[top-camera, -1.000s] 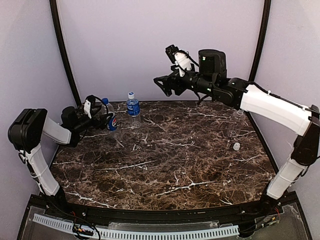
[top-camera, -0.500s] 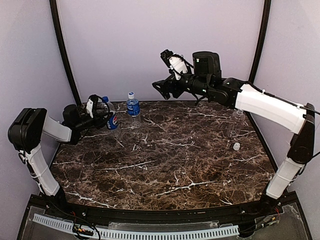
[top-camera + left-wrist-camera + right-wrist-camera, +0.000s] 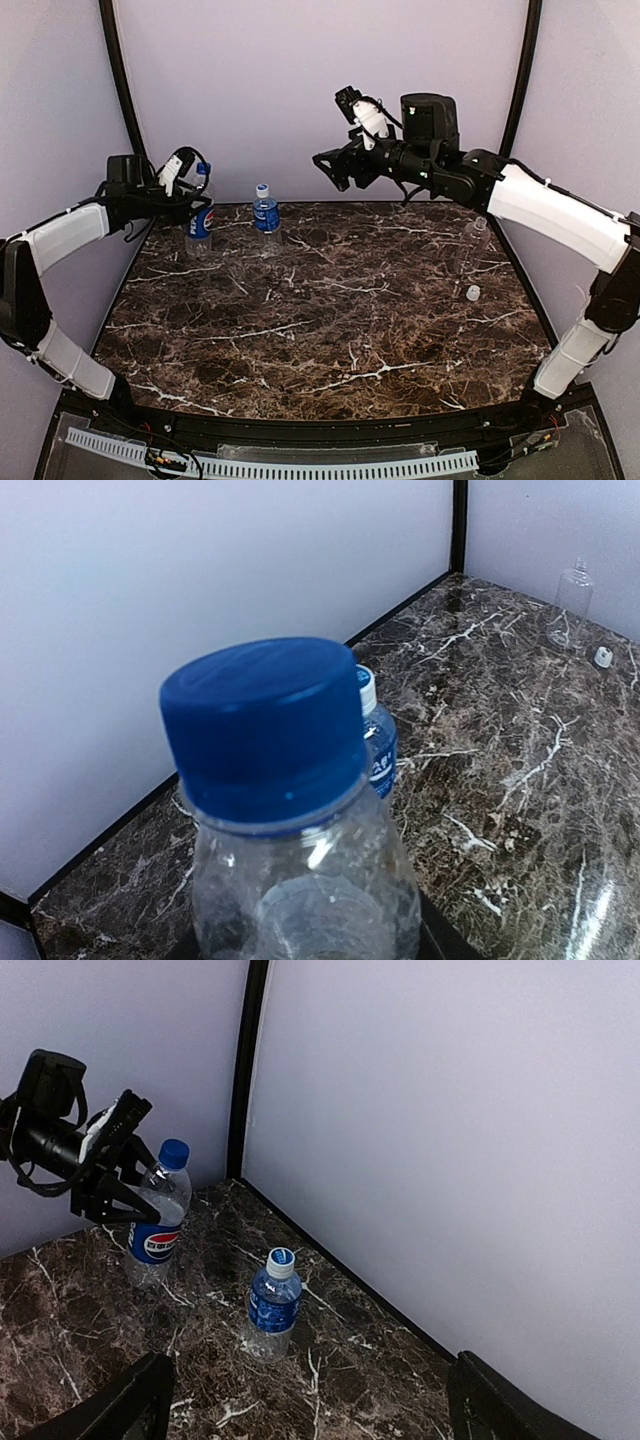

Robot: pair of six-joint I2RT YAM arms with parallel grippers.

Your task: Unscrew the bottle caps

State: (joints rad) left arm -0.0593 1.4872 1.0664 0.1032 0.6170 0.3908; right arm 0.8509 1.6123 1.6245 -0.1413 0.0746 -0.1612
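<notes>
My left gripper (image 3: pixel 190 207) is shut on the shoulder of the Pepsi bottle (image 3: pixel 200 222) at the back left; the bottle is held upright off the table with its dark blue cap (image 3: pixel 203 169) on. That cap (image 3: pixel 265 725) fills the left wrist view. To its right the water bottle (image 3: pixel 266 213) stands alone with its pale cap (image 3: pixel 281 1258) on. The unlabelled bottle (image 3: pixel 477 240) is at the right edge, and a white cap (image 3: pixel 473 293) lies on the table in front of it. High above the table's back, my right gripper (image 3: pixel 334 170) is open and holds nothing.
The marble table (image 3: pixel 330 330) is boxed in by pale walls at the back and sides, with black posts (image 3: pixel 128 110) in the corners. The Pepsi bottle is close to the left wall.
My left gripper has closed round the Pepsi bottle. The left arm has risen and carried the bottle a little left. My right arm has swayed slightly and stayed open.
</notes>
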